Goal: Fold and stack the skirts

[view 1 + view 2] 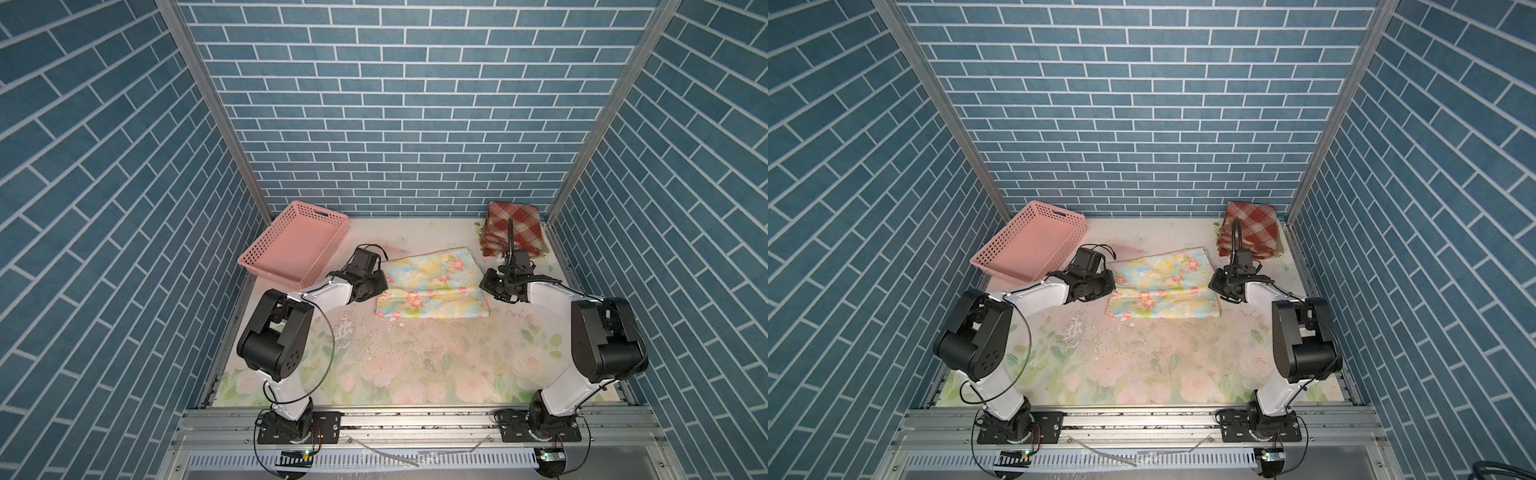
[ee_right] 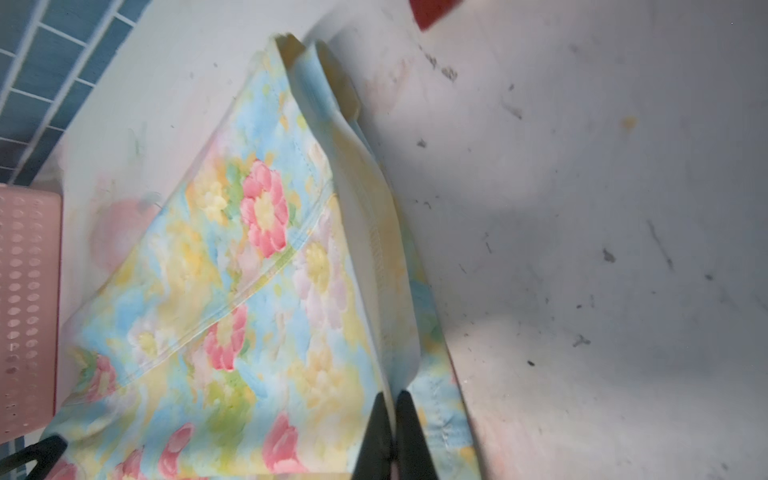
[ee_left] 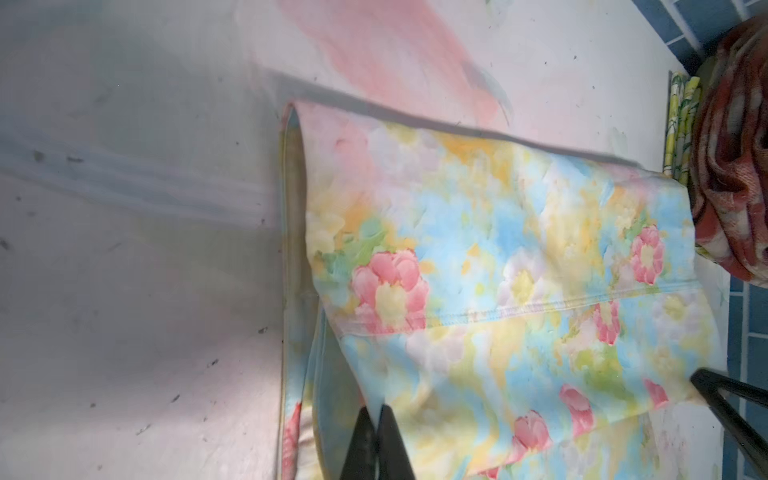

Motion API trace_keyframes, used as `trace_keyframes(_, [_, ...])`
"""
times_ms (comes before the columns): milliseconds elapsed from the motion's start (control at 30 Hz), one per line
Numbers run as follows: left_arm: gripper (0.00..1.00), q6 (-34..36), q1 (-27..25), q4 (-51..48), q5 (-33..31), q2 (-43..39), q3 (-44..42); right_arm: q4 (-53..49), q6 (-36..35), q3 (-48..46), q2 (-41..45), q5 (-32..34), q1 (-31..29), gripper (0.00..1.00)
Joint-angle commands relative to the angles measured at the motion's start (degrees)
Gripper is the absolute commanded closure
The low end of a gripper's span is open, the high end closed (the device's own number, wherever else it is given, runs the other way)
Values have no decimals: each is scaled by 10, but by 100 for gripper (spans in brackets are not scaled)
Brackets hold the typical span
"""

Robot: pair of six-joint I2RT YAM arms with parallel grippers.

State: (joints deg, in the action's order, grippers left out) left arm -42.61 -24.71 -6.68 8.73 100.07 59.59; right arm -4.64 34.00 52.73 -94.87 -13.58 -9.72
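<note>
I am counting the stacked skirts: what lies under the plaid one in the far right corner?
Under the plaid skirt only a narrow edge of yellow-green printed cloth sticks out. The plaid covers the rest, so further layers cannot be counted.

Open table (image 1: 415, 365) nearest me — basket (image 1: 291, 249) blocks far left, plaid stack (image 1: 513, 232) far right, floral skirt (image 1: 432, 286) fills the middle between.

Between the black left gripper (image 3: 376, 411) and black right gripper (image 2: 394, 397), the floral skirt (image 1: 432, 286) showed pastel blue, yellow and green with pink blooms. Beyond the right gripper, the plaid skirt (image 1: 513, 226) was rust-red and cream atop a yellow-and-green lemon skirt (image 3: 679, 120); beside the left gripper the basket (image 1: 269, 237) was pink and perforated, the cover (image 1: 415, 365) faded roses.
</note>
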Motion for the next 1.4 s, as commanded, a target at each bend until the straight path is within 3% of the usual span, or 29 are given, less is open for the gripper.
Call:
trace_keyframes(0, [100,26,2,-41,-19,-15,18,-24,-22,35,38,17,0,100])
trace_keyframes(267, [100,48,3,-69,-28,-60,6,-64,-19,25,98,22,-7,100])
trace_keyframes(600, [100,57,1,-60,-24,-100,-60,-42,28,-87,156,43,-38,100])
trace_keyframes(1033, [100,54,-21,-33,-15,-64,-120,-30,33,-150,95,57,-57,100])
trace_keyframes(1100, [93,57,-23,-42,-15,-59,-118,-51,23,-143,90,64,-57,100])
trace_keyframes(1167, [78,59,-24,-49,-15,-65,-118,-71,11,-135,95,69,-56,88])
trace_keyframes(1267, [49,67,-22,-66,-30,-86,-113,-100,-8,-114,125,81,-55,48])
trace_keyframes(1367, [36,71,-12,-77,-29,-94,-103,-122,-22,-85,146,82,-48,34])
